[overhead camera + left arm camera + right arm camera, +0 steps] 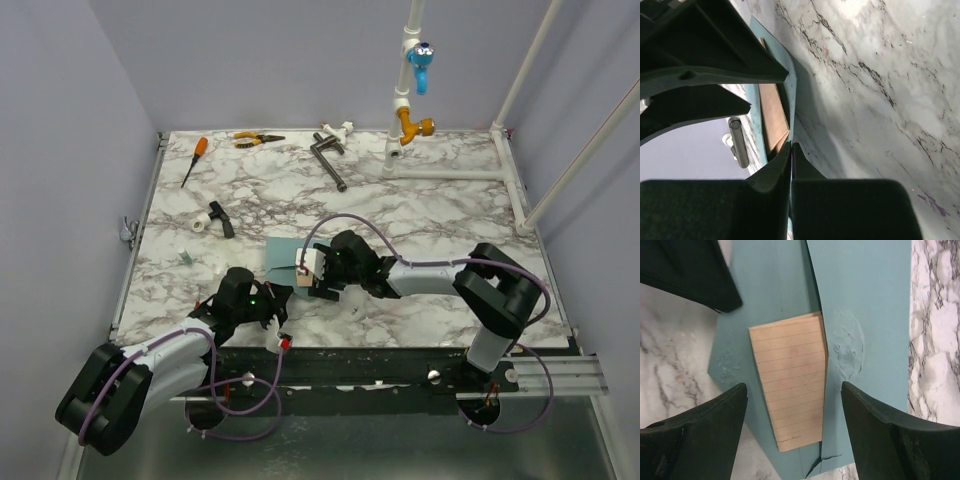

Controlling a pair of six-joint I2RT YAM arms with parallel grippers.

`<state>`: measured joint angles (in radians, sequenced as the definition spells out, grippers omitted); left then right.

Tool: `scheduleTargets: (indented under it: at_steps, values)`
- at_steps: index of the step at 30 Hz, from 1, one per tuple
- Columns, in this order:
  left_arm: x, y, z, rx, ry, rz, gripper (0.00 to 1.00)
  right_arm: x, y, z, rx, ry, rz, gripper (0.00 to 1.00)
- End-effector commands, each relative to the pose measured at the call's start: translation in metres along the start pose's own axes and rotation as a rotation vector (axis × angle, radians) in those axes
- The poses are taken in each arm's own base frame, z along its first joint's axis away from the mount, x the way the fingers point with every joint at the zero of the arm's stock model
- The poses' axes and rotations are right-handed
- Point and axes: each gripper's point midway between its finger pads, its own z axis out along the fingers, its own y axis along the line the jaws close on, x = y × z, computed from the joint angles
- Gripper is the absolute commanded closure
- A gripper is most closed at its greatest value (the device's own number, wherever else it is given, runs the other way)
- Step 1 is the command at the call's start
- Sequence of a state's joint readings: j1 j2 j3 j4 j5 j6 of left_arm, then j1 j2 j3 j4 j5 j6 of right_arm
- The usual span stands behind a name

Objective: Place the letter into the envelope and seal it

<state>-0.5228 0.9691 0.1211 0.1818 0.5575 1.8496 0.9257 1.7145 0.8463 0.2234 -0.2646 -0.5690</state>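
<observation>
The teal-blue envelope (283, 250) lies on the marble table near the front middle. The peach lined letter (790, 385) lies partly tucked under the envelope's (865, 300) front panel. My right gripper (303, 268) hovers over it, open, with the fingers (700, 435) either side of the letter and empty (792, 405). My left gripper (275, 302) is at the envelope's near edge. In the left wrist view it (791, 146) is shut on the thin teal edge of the envelope (790, 75), with the letter (774, 117) just beyond. The left fingers (685, 270) also show at the top left of the right wrist view.
An orange-handled screwdriver (195, 160), pliers (255, 139) and a dark metal key (330, 160) lie at the back. A white pipe frame with blue and orange valves (415, 60) stands at the back right. A small black-and-white tool (215, 218) lies left of the envelope.
</observation>
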Motion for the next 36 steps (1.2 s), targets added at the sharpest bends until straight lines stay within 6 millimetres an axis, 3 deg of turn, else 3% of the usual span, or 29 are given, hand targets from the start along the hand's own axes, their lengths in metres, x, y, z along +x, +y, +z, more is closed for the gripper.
scheduleTargets:
  at_steps: [1,8,14,22,29,30,33,36]
  values:
    - [-0.011,0.003,0.002,-0.009,-0.063,0.002,1.00,-0.001,-0.028,0.010,0.122,0.006,-0.019,0.21]
    - [-0.012,0.003,0.002,-0.007,-0.073,0.001,1.00,0.004,-0.029,0.017,0.133,0.007,-0.006,0.21]
    - [-0.012,0.007,0.003,-0.011,-0.078,0.004,1.00,0.012,-0.042,0.024,0.203,0.036,-0.026,0.21]
    - [-0.013,0.006,0.002,-0.015,-0.081,0.002,1.00,0.007,-0.059,0.029,0.265,0.025,-0.080,0.21]
    - [-0.007,0.004,0.002,0.001,-0.046,-0.016,1.00,0.014,-0.053,0.029,0.218,0.062,-0.142,0.21]
    - [-0.003,0.003,0.001,0.012,-0.032,-0.021,0.98,0.014,-0.051,0.028,0.210,0.057,-0.138,0.21]
    - [0.008,0.007,0.000,0.018,0.023,-0.071,0.63,0.008,-0.053,0.026,0.219,0.042,-0.115,0.21]
    - [0.022,0.021,0.000,0.004,0.074,-0.155,0.47,-0.003,-0.052,0.020,0.212,0.001,-0.052,0.21]
